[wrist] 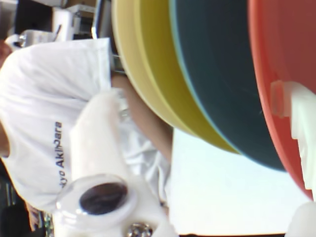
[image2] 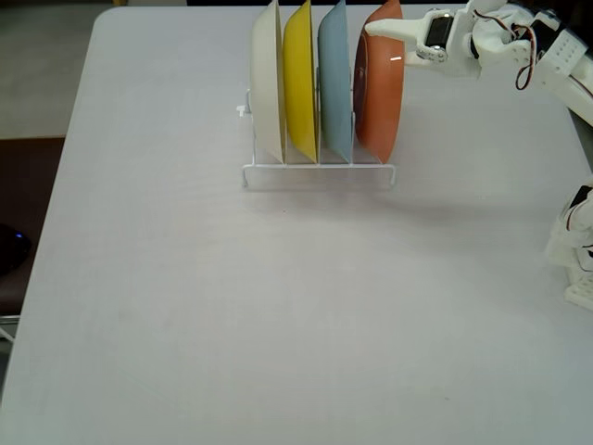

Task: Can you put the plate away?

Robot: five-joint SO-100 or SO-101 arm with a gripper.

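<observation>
The orange-red plate (image2: 380, 93) stands on edge in the rightmost slot of the white wire rack (image2: 315, 176) at the back of the table. My gripper (image2: 378, 28) reaches in from the right and is open at the plate's upper rim. In the wrist view the plate (wrist: 281, 44) fills the right side. One white finger (wrist: 298, 118) lies against its face, and the other finger is in view at the lower left, clear of the plate.
A light blue plate (image2: 334, 83), a yellow plate (image2: 298, 83) and a cream plate (image2: 267, 83) fill the rack's other slots to the left. The arm's base (image2: 579, 250) is at the right edge. A person in a white T-shirt (wrist: 44, 108) sits beyond the table.
</observation>
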